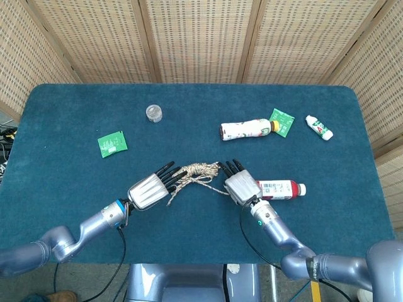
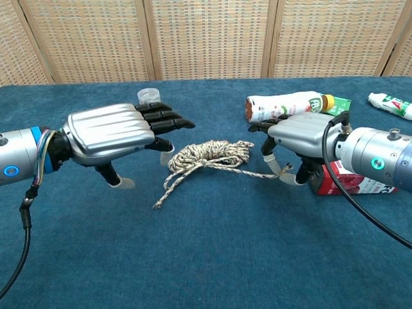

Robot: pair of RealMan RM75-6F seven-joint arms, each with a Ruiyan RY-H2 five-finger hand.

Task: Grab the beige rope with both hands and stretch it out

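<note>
Two hands flank the beige rope (image 2: 209,155), bundled mid-table. Right hand (image 2: 301,139) pinches a strand running out from the bundle's right side. Left hand (image 2: 116,134) hovers beside the left end, fingers spread, holding nothing.

My left hand (image 2: 112,135) hovers with fingers spread just beside the bundled beige rope (image 2: 209,154) on the table (image 2: 206,257). My right hand (image 2: 299,138) pinches the rope's strand.
</note>
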